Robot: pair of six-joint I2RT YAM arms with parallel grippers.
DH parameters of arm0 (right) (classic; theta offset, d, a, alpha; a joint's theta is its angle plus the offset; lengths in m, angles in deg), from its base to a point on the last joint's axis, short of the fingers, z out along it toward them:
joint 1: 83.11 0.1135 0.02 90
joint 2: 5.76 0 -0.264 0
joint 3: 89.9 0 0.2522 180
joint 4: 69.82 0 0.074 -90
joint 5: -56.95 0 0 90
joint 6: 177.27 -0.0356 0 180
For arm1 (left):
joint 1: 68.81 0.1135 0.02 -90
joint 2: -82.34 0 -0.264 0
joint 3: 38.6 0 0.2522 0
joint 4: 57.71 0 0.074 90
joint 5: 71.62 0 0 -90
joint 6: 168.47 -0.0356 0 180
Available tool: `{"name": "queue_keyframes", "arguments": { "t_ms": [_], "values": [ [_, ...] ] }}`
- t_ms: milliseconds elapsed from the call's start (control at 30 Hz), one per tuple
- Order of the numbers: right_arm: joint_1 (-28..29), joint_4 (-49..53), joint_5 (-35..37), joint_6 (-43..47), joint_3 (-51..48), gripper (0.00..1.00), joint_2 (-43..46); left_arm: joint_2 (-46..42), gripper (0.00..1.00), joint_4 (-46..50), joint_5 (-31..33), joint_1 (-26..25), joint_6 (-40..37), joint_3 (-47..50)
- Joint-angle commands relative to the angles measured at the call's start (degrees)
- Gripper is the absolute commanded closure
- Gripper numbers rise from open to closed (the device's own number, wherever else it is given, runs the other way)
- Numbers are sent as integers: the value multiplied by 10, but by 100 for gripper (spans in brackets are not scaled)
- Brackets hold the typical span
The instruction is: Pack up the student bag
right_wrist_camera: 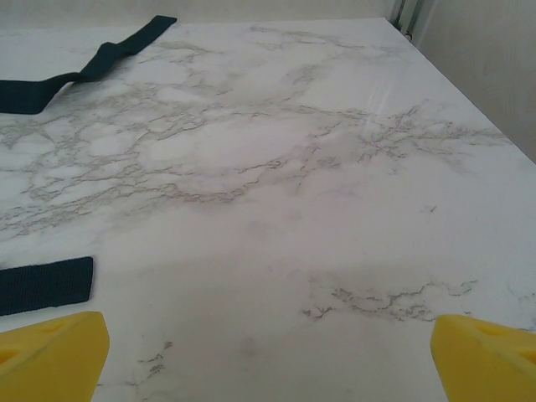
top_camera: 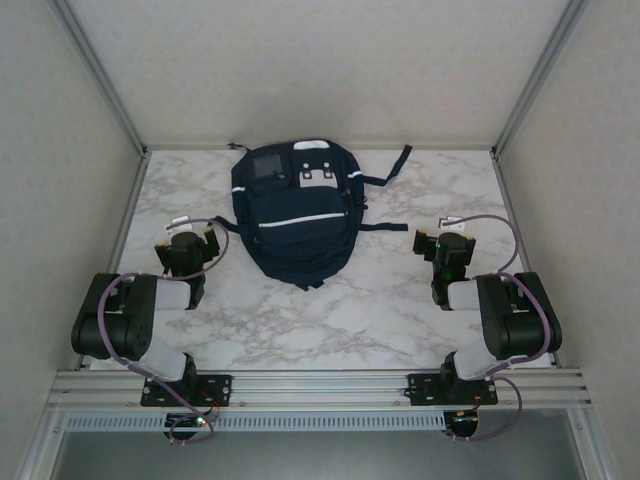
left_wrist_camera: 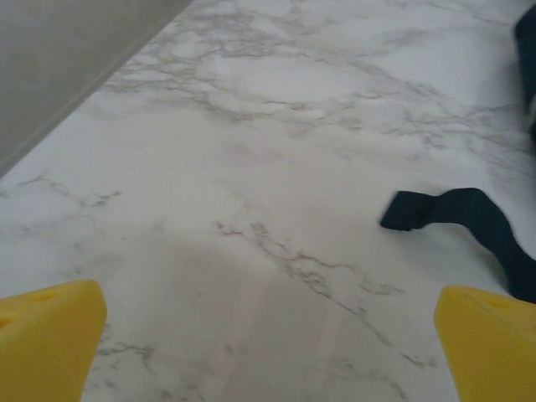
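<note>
The left gripper [left_wrist_camera: 268, 356] has its two yellow fingers [left_wrist_camera: 50, 339] spread wide at the bottom corners of its wrist view, with only bare white marble table [left_wrist_camera: 251, 167] between them. Near its right finger a dark navy strap end [left_wrist_camera: 435, 209] lies flat on the marble. A sliver of the student bag [left_wrist_camera: 528, 59] shows at the far right edge. The right gripper [right_wrist_camera: 268, 360] is also spread wide and holds nothing. To its left lie a short strap piece [right_wrist_camera: 46, 285], flat on the marble near the left finger, and a long strap [right_wrist_camera: 84, 67] farther off, curving across the far left. Seen from above, the student bag [top_camera: 298, 215] lies flat in the middle of the table toward the far side. Its front pockets face up, and it has thin white stripes and small grey patches. The left gripper [top_camera: 188, 240] is to the bag's left and the right gripper [top_camera: 447, 240] to its right, both apart from the bag's body. Grey walls [top_camera: 60, 150] enclose the table on three sides. A metal rail [top_camera: 320, 383] carrying the arm bases runs along the near edge.
</note>
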Motion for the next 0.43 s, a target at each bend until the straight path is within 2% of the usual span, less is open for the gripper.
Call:
{"name": "queue_keyframes", "arguments": {
  "t_ms": [0,400],
  "values": [
    [-2,-23,-2,-7,2,1,-3,6,0,-76,-31,-5,-14,4],
    [-2,-22,-3,-7,2,1,-3,2,0,-57,-25,-9,-16,-3]
  ]
}}
